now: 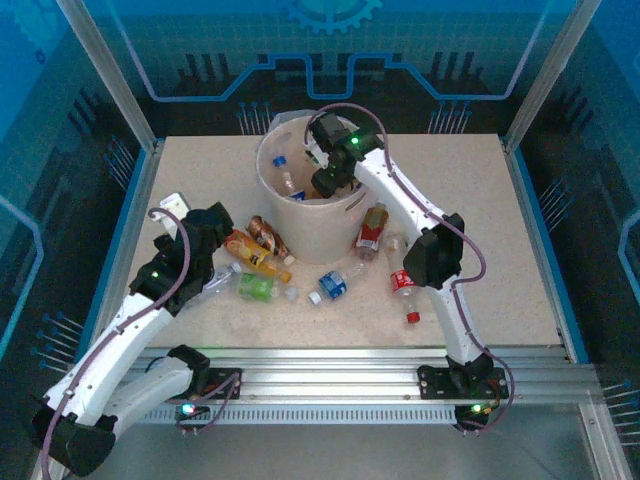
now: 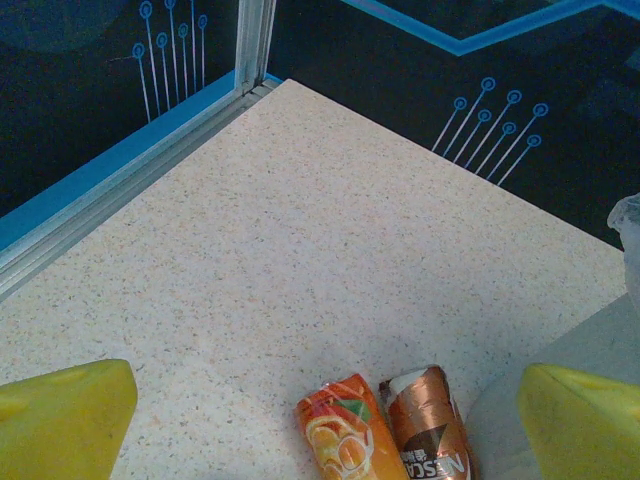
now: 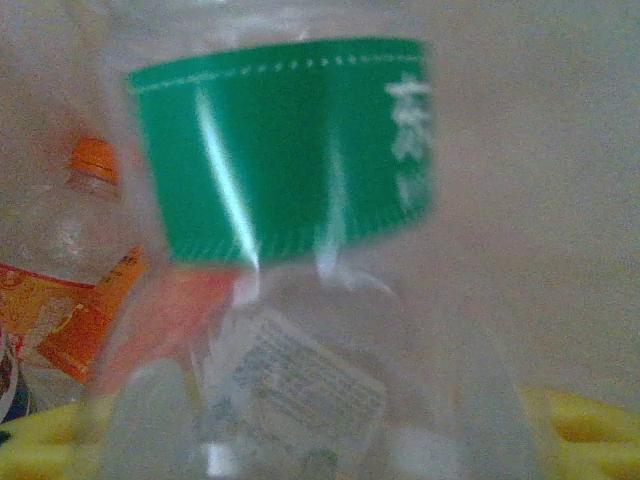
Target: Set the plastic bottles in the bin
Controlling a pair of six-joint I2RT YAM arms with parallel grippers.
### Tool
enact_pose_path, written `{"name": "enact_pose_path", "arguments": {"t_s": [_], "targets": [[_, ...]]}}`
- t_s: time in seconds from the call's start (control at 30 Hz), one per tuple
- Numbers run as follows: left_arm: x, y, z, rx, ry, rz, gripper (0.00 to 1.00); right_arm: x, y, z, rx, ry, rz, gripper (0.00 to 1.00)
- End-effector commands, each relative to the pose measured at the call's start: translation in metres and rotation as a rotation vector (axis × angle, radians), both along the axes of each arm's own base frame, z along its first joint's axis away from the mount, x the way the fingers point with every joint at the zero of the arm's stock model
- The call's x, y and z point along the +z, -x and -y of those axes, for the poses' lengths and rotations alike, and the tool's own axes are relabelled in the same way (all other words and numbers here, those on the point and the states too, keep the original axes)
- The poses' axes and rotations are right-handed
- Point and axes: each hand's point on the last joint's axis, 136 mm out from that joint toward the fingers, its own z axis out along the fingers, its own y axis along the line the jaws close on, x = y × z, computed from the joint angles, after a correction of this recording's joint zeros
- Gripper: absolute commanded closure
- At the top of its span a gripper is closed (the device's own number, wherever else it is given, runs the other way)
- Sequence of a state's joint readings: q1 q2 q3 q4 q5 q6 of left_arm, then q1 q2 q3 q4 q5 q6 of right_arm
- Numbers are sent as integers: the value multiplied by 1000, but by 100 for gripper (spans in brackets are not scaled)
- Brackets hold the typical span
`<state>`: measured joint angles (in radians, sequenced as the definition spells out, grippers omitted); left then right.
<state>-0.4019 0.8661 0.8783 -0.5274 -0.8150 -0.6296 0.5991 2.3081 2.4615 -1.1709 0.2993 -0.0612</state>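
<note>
The bin point(image 1: 268, 192), a white bucket, stands at the table's middle back with a few plastic bottles point(image 1: 288, 181) inside. My right gripper point(image 1: 326, 184) hangs over its mouth. A clear green-labelled bottle point(image 3: 290, 150) sits blurred between its yellow fingers point(image 3: 585, 425), which are closed on it, so the right gripper point(image 3: 320, 440) holds it. My left gripper point(image 1: 215, 228) is wide open and low over an orange-labelled bottle point(image 2: 345, 430) and a brown-labelled bottle point(image 2: 430, 430), both lying beside the bin; the left gripper point(image 2: 325, 400) holds nothing.
More bottles lie in front of the bin: a green one point(image 1: 257, 288), a blue-labelled one point(image 1: 333, 284), and two red-labelled ones point(image 1: 372, 230) point(image 1: 404, 282). The red-capped one point(image 1: 412, 317) lies near the right arm. Blue rails point(image 2: 110, 170) edge the table.
</note>
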Motion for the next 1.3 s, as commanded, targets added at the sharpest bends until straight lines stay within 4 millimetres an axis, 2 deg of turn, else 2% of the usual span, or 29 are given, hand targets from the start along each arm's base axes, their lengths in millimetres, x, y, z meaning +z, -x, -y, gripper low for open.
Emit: {"name": "enact_pose_path", "arguments": {"t_s": [0.0,0.27,0.43,0.87,1.03,1.27], "targets": [[3,1,-2,2,-3,-11,1,3,-2,4,-5,0,-3,23],[-13,5,1,-28,-13,-87,1,27,3,2,-11,-47,28,8],[-23,9,1,-34,13,-123,1,54,8,0,-4,-101,67,0],[-71,24,0,27,224,-240,1,166,42,-6,27,-377,200,0],[-95,46,-10,167,353,-301,1,195,54,11,-27,-421,256,0],[-120,73,-23,383,529,-306,1,220,73,54,-151,-487,316,0]]}}
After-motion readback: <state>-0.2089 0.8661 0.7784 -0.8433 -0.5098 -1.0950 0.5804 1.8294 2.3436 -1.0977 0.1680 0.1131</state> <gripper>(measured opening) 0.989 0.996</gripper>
